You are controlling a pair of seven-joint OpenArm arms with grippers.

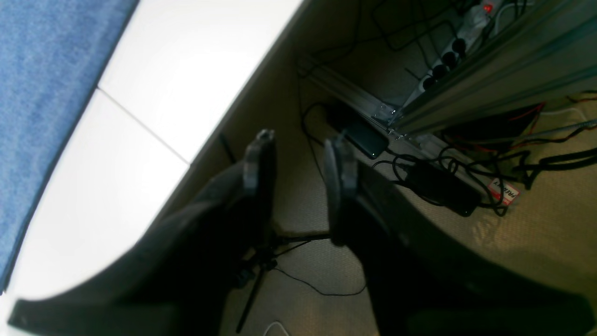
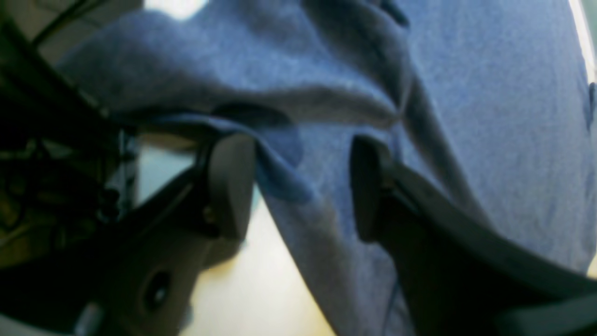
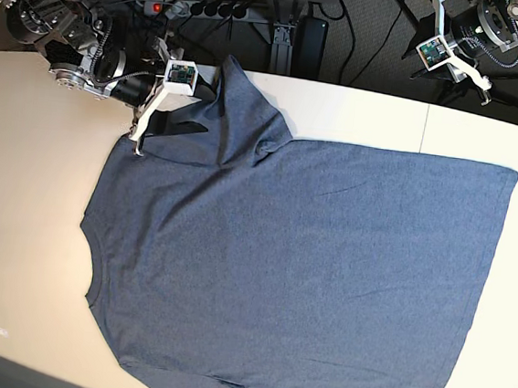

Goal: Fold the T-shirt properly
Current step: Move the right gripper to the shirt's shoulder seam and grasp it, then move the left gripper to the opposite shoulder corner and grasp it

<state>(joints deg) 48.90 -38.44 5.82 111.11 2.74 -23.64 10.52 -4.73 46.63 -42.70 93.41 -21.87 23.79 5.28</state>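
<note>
The blue-grey T-shirt (image 3: pixel 298 262) lies spread flat on the white table (image 3: pixel 17 226), plain side up, collar to the left and hem to the right. Its far sleeve (image 3: pixel 240 110) is rumpled and folded near the back edge. My right gripper (image 3: pixel 139 138) is at that sleeve, jaws apart. In the right wrist view a fold of the sleeve (image 2: pixel 298 158) sits between its open fingers (image 2: pixel 231 186). My left gripper (image 3: pixel 463 72) is open and empty beyond the table's back edge. In the left wrist view it (image 1: pixel 301 163) hangs over the floor, with the shirt's edge (image 1: pixel 37 93) far left.
A power strip and cables (image 3: pixel 194 6) lie behind the table's back edge. The left wrist view shows an aluminium frame (image 1: pixel 489 79), a black adapter with cables (image 1: pixel 443 186) and a small tripod (image 1: pixel 261 266) on the floor. A table seam (image 1: pixel 140 126) runs across the white top.
</note>
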